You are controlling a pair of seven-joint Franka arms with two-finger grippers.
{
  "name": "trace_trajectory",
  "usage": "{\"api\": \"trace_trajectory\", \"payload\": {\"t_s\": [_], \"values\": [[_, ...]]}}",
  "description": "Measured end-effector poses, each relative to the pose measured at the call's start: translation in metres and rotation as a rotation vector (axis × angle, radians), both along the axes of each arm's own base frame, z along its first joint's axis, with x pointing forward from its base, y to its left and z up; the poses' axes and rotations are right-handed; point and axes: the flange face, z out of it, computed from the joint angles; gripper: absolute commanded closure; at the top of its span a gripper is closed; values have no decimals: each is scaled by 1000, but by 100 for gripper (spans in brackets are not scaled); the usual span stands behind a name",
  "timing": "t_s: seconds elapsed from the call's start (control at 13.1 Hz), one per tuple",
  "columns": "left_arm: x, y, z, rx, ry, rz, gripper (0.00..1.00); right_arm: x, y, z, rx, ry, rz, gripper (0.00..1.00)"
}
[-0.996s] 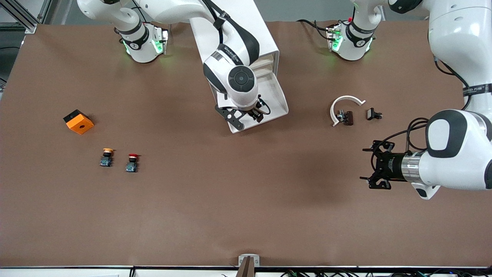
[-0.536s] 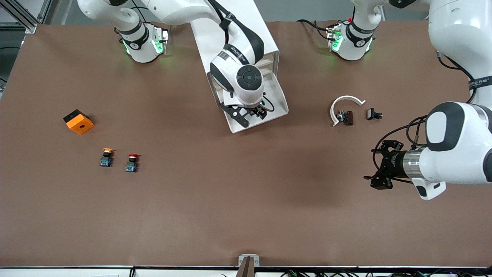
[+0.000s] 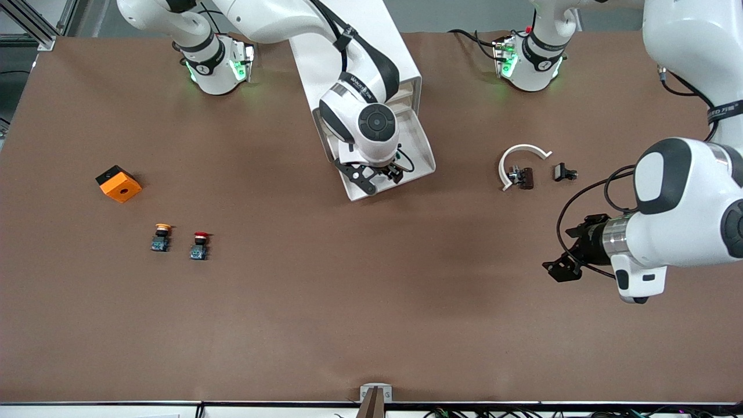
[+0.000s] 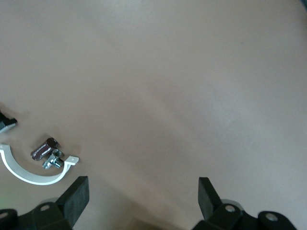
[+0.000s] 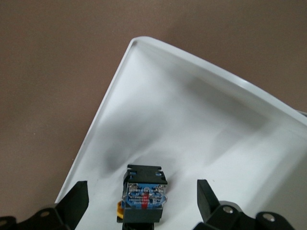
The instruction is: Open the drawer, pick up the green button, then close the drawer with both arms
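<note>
Right tool (image 5: 139, 201) hangs over the pulled-out lowest drawer (image 3: 422, 152), a wide white plastic tray of the white boxy cabinet (image 3: 371, 35), and we see its black fingers (image 5: 72, 203) spread wide with nothing pinched. Between them in the right wrist view lies a small push button (image 5: 144, 191) with a black body and a blue base; it rests on the tray floor near one corner, and we cannot see its cap colour from here. We read a short grey wordmark on the black band of the right arm (image 3: 357, 90), though its letters are too small for us to make out, and the same goes for the band on the left arm (image 3: 722, 110).

Left tool (image 3: 560, 268) hovers over bare brown bench (image 3: 348, 302) toward the left arm's end, its fingers (image 4: 74, 199) spread and empty. Near it lie a white curved plastic clip (image 3: 519, 154), a small dark brown block with a metal fitting (image 3: 522, 176) and a small black part (image 3: 563, 172).

Toward the right arm's end we see an orange block with a black side (image 3: 119, 184), a yellow-capped push button (image 3: 161, 237) and a red-capped push button (image 3: 199, 245).
</note>
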Motion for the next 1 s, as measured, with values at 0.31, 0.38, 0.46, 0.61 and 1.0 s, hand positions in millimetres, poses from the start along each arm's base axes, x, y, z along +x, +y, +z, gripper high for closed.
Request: {"api": "trace_trajectory", "payload": {"t_s": [0.31,0.38,0.46,0.61,1.0], "values": [[-14,-1,15,-11,-29,-143,0,-2,2,-4,2,-2,3,20],[-19,-2,14,-13,-26,-171,0,-2,2,-4,2,-3,3,32],[-24,-3,14,-14,-22,-190,0,-2,3,-4,3,-3,3,46],[-35,-4,18,-14,-35,-208,0,-2,3,-4,3,-3,4,66],[-66,-13,9,-19,-87,-305,0,-1,3,-3,5,-5,4,69]]}}
